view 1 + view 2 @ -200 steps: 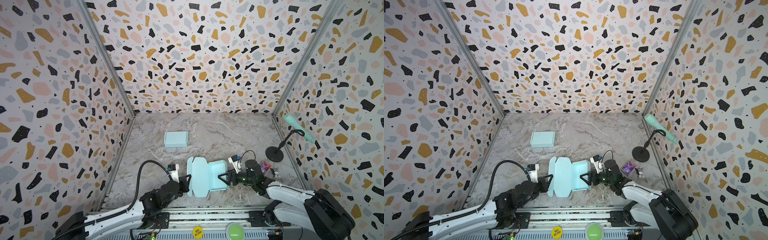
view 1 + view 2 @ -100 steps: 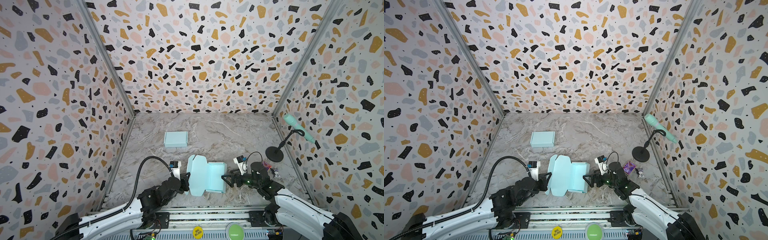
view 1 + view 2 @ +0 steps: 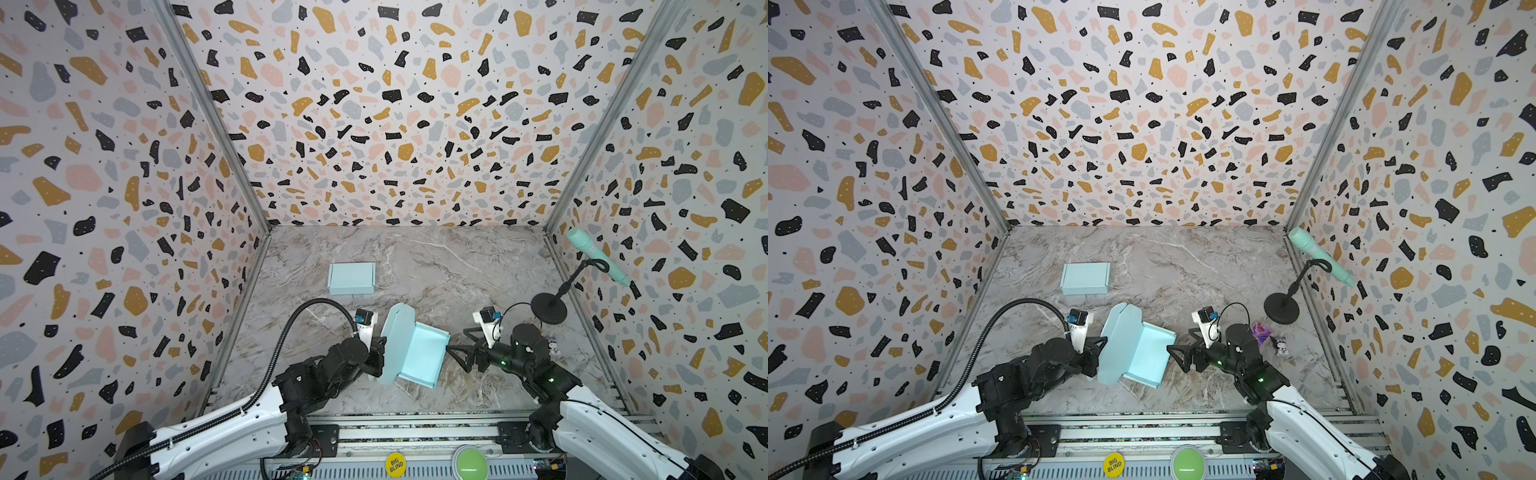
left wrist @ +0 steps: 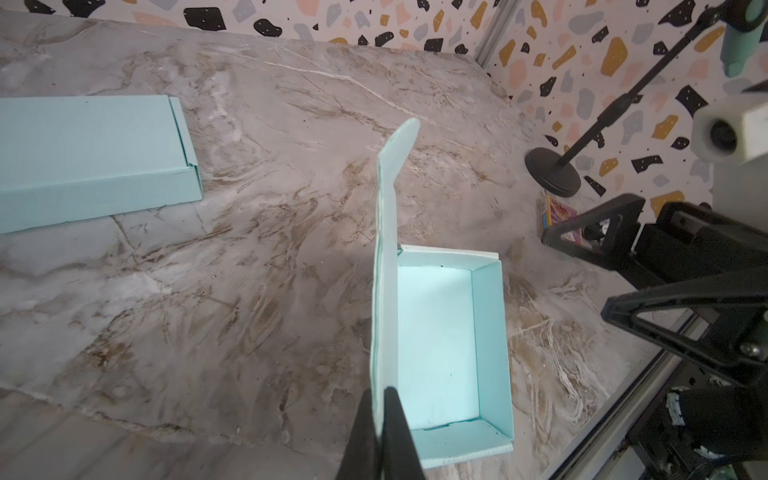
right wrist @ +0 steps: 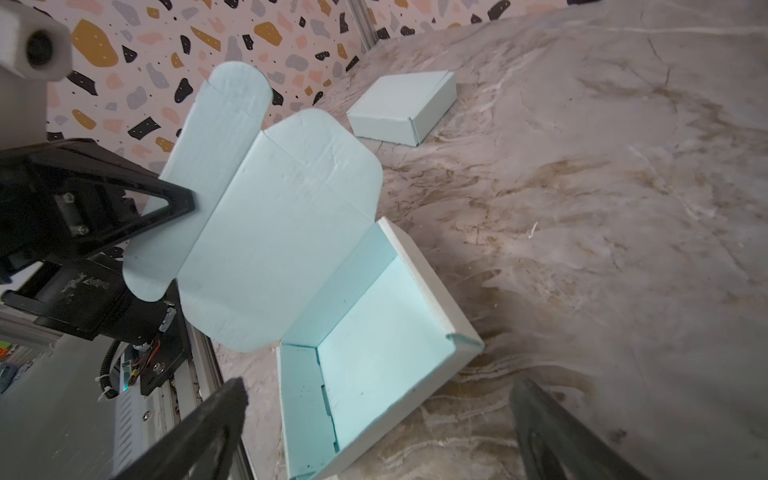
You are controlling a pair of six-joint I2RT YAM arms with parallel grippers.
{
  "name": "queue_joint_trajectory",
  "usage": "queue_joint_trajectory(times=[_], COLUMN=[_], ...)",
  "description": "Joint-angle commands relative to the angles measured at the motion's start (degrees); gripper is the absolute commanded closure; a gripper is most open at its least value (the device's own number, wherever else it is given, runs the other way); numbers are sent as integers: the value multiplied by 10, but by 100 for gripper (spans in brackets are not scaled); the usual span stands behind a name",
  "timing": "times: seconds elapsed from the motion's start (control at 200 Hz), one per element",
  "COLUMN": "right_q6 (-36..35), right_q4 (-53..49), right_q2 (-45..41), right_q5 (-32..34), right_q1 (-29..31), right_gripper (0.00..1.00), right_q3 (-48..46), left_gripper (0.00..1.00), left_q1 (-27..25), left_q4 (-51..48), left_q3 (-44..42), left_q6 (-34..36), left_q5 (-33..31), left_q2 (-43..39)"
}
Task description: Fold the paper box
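Note:
The paper box (image 3: 422, 353) (image 3: 1146, 357) is light blue, an open tray with its rounded lid (image 3: 397, 332) raised steeply on the left side. My left gripper (image 3: 380, 358) (image 3: 1098, 355) (image 4: 379, 399) is shut on the flap along the lid's raised outer edge. In the right wrist view its finger (image 5: 178, 199) shows against the lid (image 5: 274, 232). My right gripper (image 3: 457, 340) (image 3: 1178, 340) (image 5: 378, 390) stands wide open just right of the tray's right wall, holding nothing. The tray (image 4: 436, 332) (image 5: 374, 345) is empty inside.
A second, closed blue box (image 3: 352, 278) (image 3: 1086, 278) lies farther back on the marble table (image 3: 457, 270). A microphone stand (image 3: 548, 307) sits at the right wall, with a purple packet (image 3: 1260, 332) and a small figurine (image 3: 1281, 347) beside it. A metal rail (image 3: 415, 428) borders the front.
My right gripper has opened wider and come off the tray's right wall. My left gripper has tipped the lid more upright, and the box has turned slightly.

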Motion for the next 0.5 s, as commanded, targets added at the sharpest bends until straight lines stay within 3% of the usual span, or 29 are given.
queue_joint_trajectory(times=[0.0, 0.085, 0.145, 0.305, 0.496], right_q6=[-32, -34, -35, -70, -127], right_q4=[153, 297, 338, 314, 274], right_q2=[-4, 3, 31, 135, 165], right_q5=[-11, -10, -27, -103, -145], right_q1=[-1, -2, -1, -2, -2], right_gripper=[1, 0, 0, 0, 1], right_q3=[12, -27, -23, 35, 63], left_gripper=[100, 100, 100, 100, 100], left_q1=[3, 3, 3, 3, 4], left_q4=[-25, -40, -53, -80, -106], left_q3=[36, 57, 74, 127, 169], left_q6=[61, 88, 103, 146, 194], left_q5=[55, 79, 87, 117, 135], left_q2=[13, 27, 41, 81, 105])
